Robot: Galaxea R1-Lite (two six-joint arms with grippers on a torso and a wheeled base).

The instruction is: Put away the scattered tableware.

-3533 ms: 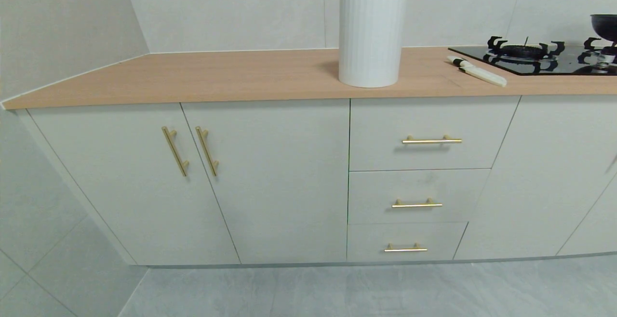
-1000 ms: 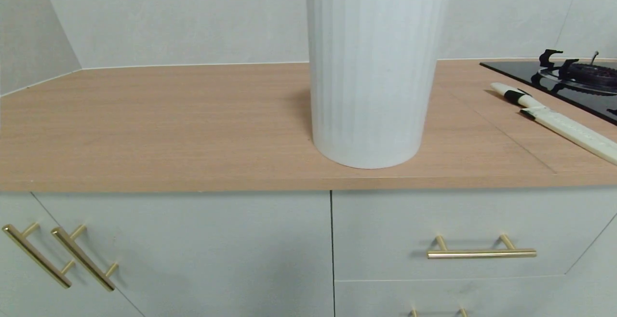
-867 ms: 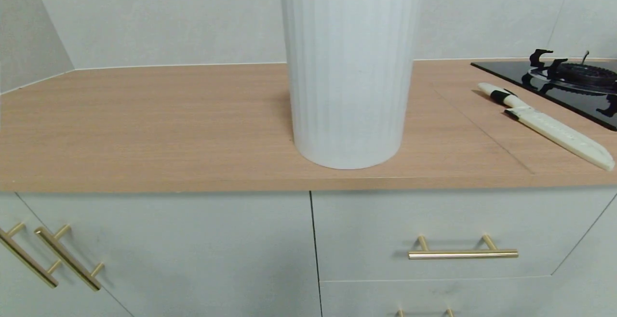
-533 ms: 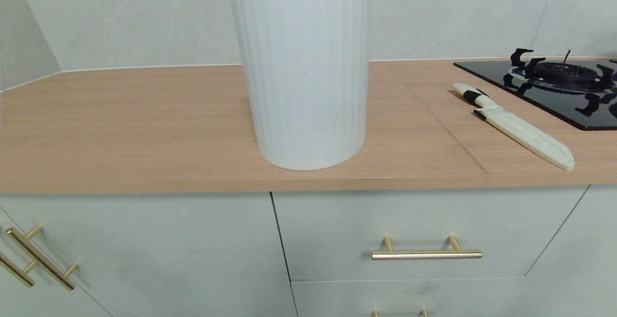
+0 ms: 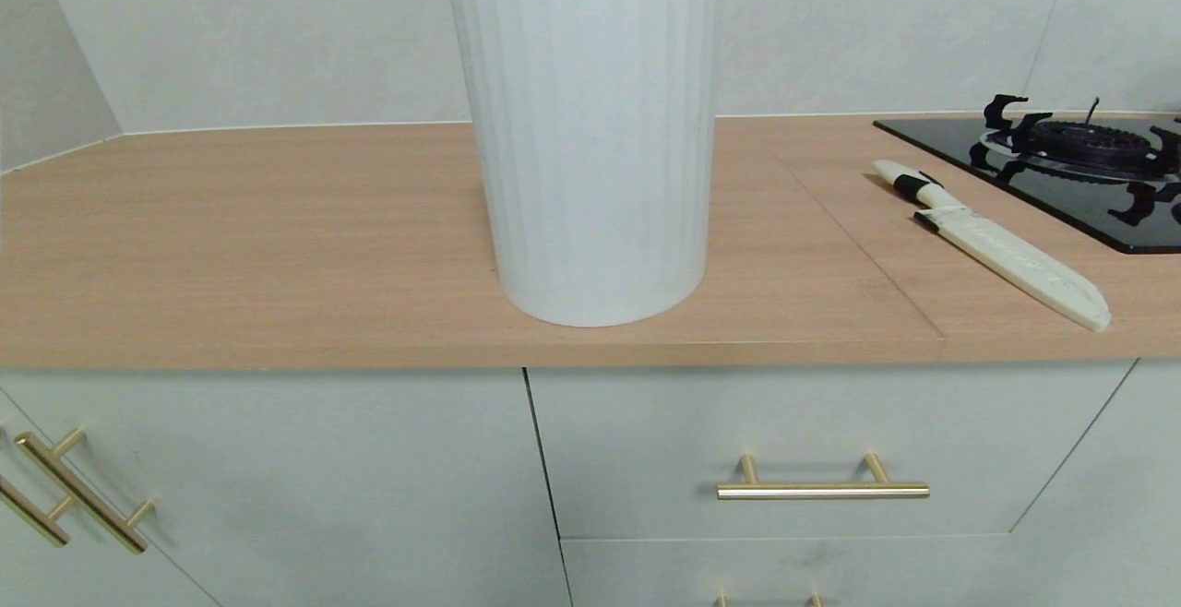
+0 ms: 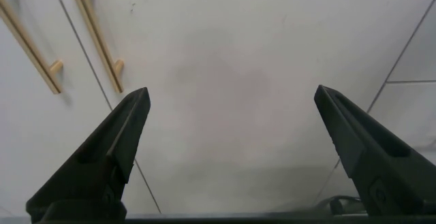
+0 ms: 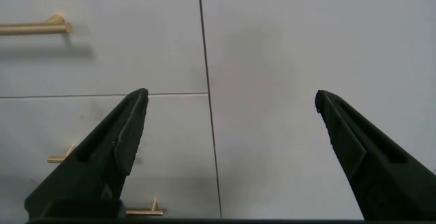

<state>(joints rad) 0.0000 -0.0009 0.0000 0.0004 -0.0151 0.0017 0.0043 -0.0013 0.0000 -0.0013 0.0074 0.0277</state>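
A white knife with a black band on its handle lies flat on the wooden countertop, right of a tall white ribbed container and just in front of the black gas hob. My left gripper is open and faces the pale cabinet doors with their gold handles. My right gripper is open too, in front of the drawer fronts, with a gold drawer handle off to one side. Both hang below the countertop with nothing between their fingers.
A gold handle runs across the top drawer below the countertop. Cabinet door handles sit at the lower left. Tiled walls close the back and the left corner. Bare countertop stretches left of the container.
The camera has come closer to the counter and swung to the right, then slightly back. The container and the knife lie where they were.
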